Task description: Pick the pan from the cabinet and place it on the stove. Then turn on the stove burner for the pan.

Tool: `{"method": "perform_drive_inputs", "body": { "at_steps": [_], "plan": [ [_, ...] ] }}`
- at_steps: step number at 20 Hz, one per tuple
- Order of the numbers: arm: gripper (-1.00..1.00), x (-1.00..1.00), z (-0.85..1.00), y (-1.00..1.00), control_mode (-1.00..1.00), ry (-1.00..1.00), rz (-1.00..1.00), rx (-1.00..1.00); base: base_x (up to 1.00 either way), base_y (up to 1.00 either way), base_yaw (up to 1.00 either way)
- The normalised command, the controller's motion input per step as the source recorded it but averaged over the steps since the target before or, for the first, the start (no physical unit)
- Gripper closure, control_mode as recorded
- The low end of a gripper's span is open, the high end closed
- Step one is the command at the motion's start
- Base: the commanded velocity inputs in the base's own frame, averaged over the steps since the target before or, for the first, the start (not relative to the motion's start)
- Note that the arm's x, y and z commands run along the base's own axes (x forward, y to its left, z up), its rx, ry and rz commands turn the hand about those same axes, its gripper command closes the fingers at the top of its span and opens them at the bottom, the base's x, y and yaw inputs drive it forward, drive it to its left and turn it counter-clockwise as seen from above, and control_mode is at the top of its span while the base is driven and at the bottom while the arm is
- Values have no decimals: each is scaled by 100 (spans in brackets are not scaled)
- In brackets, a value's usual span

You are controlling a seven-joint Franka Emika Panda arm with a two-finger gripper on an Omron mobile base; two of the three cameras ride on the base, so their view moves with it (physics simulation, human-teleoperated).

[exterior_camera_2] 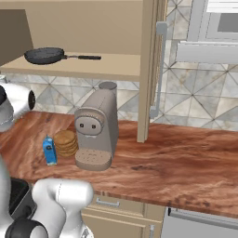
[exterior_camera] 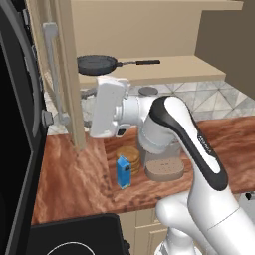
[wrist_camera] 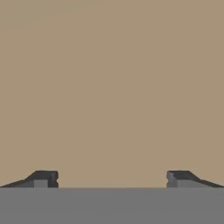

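Cabinet [exterior_camera: 149,30] open, door [exterior_camera: 67,74] swung wide, tan panel close ahead of gripper [wrist_camera: 112,179]. Gripper fingers spread wide, grasping nothing. Coffee machine [exterior_camera_2: 96,132] on wooden counter [exterior_camera_2: 186,162] below gripper. Pan [exterior_camera: 97,63] on cabinet shelf, above gripper, handle pointing right. Blue carton [exterior_camera: 124,172] beside coffee machine.

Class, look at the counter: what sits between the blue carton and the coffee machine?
A stack of round brown cookies sits between the blue carton and the coffee machine, close to both. The right base view shows it best.
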Motion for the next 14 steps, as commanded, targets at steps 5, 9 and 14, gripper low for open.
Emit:
{"method": "perform_drive_inputs", "body": {
  "at_steps": [5, 9, 14],
  "plan": [
    [-100, -40, 0, 66, -100, -1, 0, -3, 0, 0, 0],
    [-100, -24, 0, 32, -100, -1, 1, -3, 0, 0, 0],
    [-100, -2, 0, -1, -100, -4, 3, -5, 0, 0, 0]
  ]
}}
